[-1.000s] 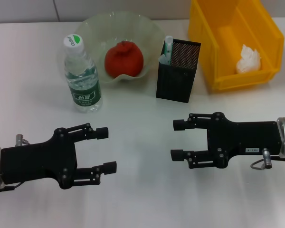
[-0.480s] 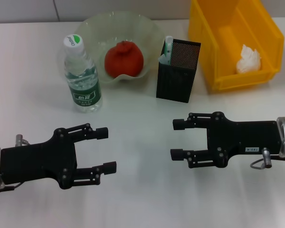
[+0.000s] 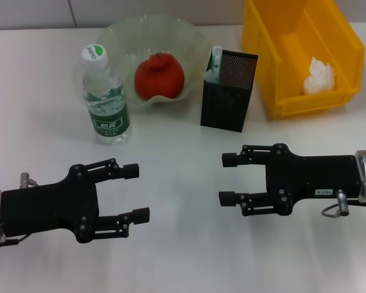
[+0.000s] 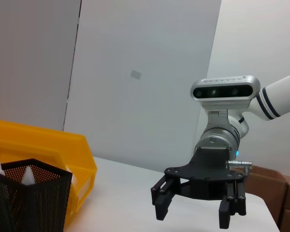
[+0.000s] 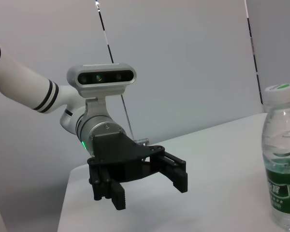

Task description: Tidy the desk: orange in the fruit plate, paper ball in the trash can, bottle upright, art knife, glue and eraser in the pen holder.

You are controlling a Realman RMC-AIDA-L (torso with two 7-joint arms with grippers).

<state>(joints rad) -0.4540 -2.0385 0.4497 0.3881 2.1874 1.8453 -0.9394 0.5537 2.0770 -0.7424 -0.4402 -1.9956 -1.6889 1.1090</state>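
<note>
The left gripper [image 3: 137, 193] hovers low over the near left part of the white table [image 3: 183, 244], fingers spread apart and holding nothing. Behind it the bottle [image 3: 105, 95] stands upright on the table, white cap on top, just beside the fruit plate [image 3: 119, 30]. The orange [image 3: 159, 76] lies inside the fruit plate. To the right of the plate stands the pen holder [image 3: 229, 91], with a white-and-green item sticking up out of its left corner; the art knife, glue and eraser cannot be told apart inside it. Nearer than the pen holder, the right gripper [image 3: 227, 179] hangs over the table with its fingers released and empty, pointing toward the left gripper. At the far right sits the trash can [image 3: 274, 55], and the paper ball [image 3: 319, 76] rests inside it against the right wall.
</note>
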